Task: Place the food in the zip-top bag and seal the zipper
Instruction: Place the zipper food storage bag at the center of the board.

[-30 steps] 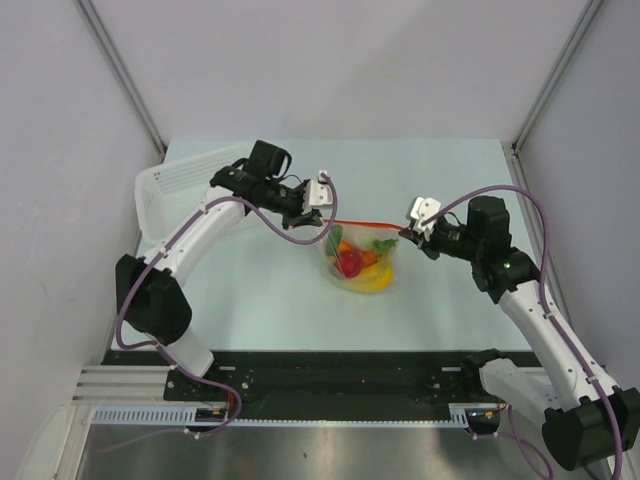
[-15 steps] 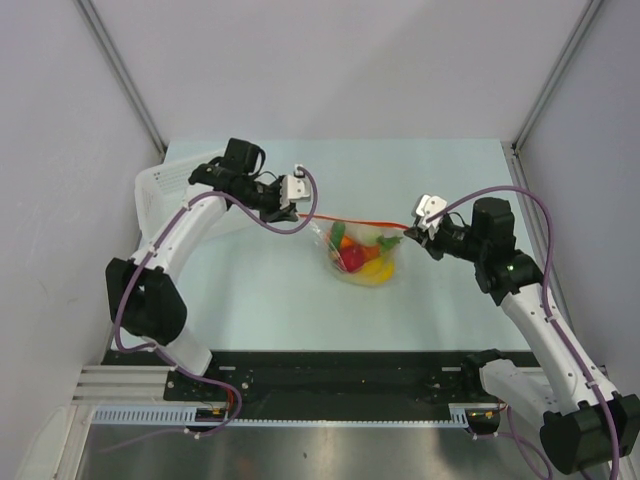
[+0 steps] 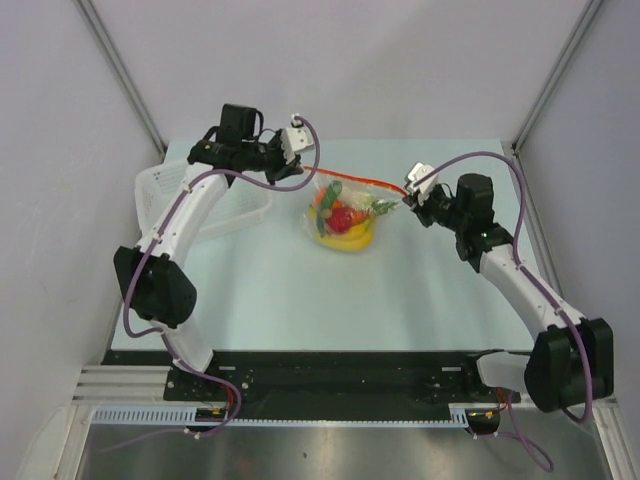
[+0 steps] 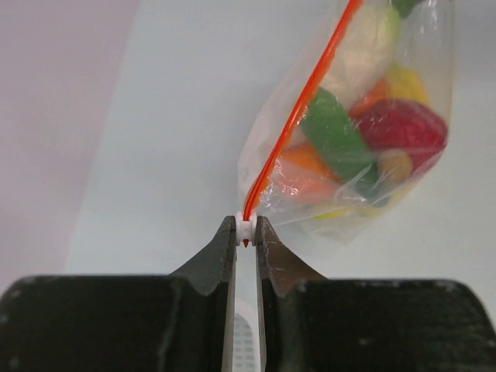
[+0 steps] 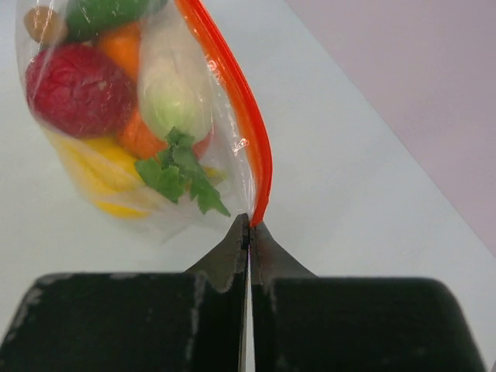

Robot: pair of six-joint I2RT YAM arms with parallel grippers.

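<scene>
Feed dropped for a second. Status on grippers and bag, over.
Left gripper shut on zipper at slider end, right gripper shut on its other end. Zip-top bag stretched between them, food inside. White tray beside left arm, apart from bag.

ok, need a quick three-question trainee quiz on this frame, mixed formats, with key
1. True or false: the left hand is open and clear of the zip-top bag.
2. Where is the food? A) in the white tray B) inside the bag C) loose on the table
3. Fill in: the right hand is pinched shut on one end of the zipper, a strip coloured ____.

Key: 1 false, it is shut on the zipper's other end; 2 B; 3 red-orange.
</scene>
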